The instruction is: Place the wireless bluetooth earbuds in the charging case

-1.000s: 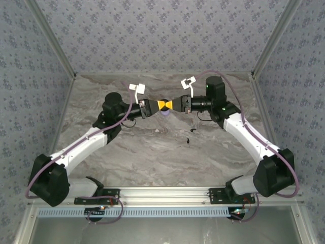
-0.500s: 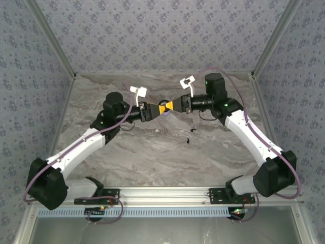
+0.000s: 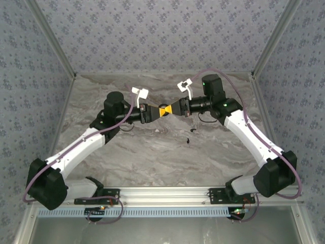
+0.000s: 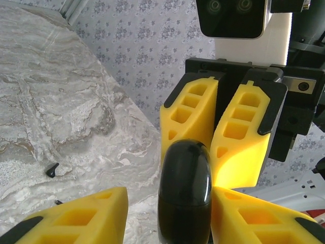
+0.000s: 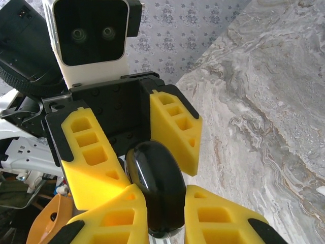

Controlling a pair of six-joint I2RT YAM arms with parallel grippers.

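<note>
Above the table point(image 3: 152, 157), toward 12 o'clock: I've got both tools nose to nose in mid-air.
Right gripper point(image 3: 170, 109): clamped on the black charging case point(image 4: 184, 193).
Left gripper point(image 3: 160, 111): jaws parted, loosely flanking that case.
Earbuds point(image 3: 188, 140): small black bits lying on the table, 5 o'clock of the grippers.

The left arm's fingers point(image 4: 81, 216), pressed together a second ago, have parted and now stand loosely on either side of the black charging case point(image 4: 184, 193), with a gap on one side. Both wrists have shifted slightly toward the near edge of the counter point(image 3: 152, 152), taking with them the spot where they meet the right arm's fingers point(image 5: 223, 216).
</note>
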